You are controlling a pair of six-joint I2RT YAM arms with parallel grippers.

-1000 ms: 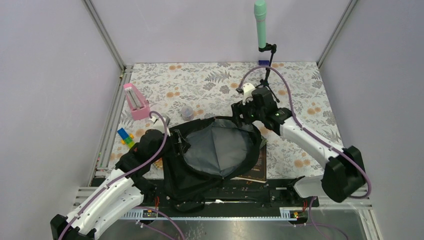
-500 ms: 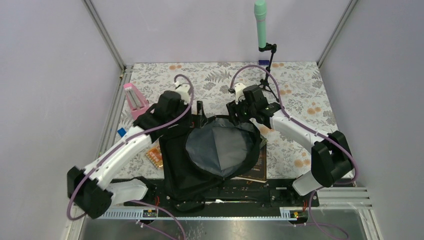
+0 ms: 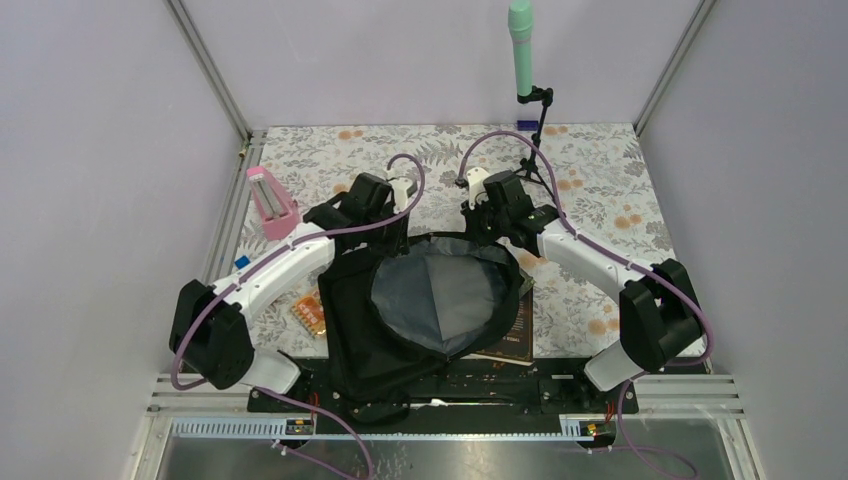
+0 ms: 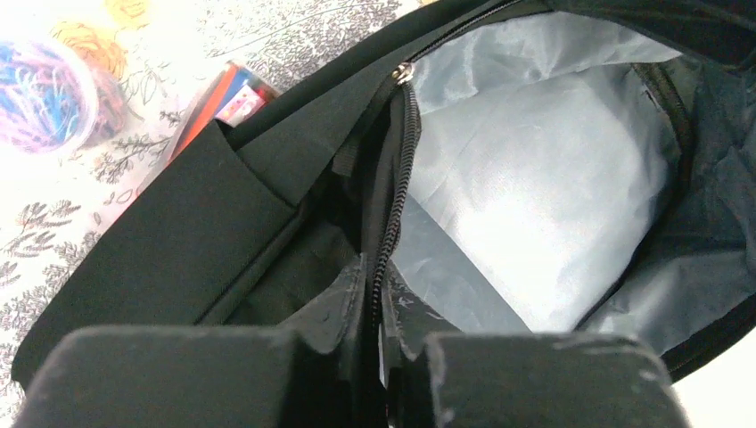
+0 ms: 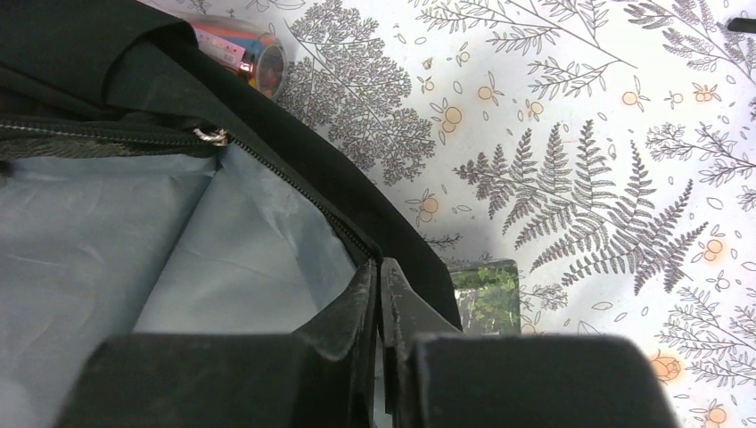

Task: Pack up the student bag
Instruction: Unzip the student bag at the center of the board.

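Note:
The student bag (image 3: pixel 350 335) is a black backpack lying at the table's middle, its mouth held wide with grey lining (image 3: pixel 440 295) showing. My left gripper (image 3: pixel 399 230) sits at the far left of the mouth. In the left wrist view it (image 4: pixel 376 276) is shut on the zip edge of the bag (image 4: pixel 205 214). At the far right of the mouth my right gripper (image 3: pixel 479 229) is likewise shut on the bag's rim (image 5: pixel 357 196), as the right wrist view shows (image 5: pixel 378 267).
A pink stand (image 3: pixel 270 203) stands at the left, with an orange packet (image 3: pixel 310 316) and a blue piece (image 3: pixel 241 264) near it. A dark book (image 3: pixel 510 338) lies under the bag's right side. A tripod with a green tube (image 3: pixel 521 45) stands at the back. A coloured cylinder (image 5: pixel 245 49) lies beyond the rim.
My left arm swung from the bag's near left side to its far rim, opened wide, then closed on the zip edge. The right gripper closed on the rim where it stood.

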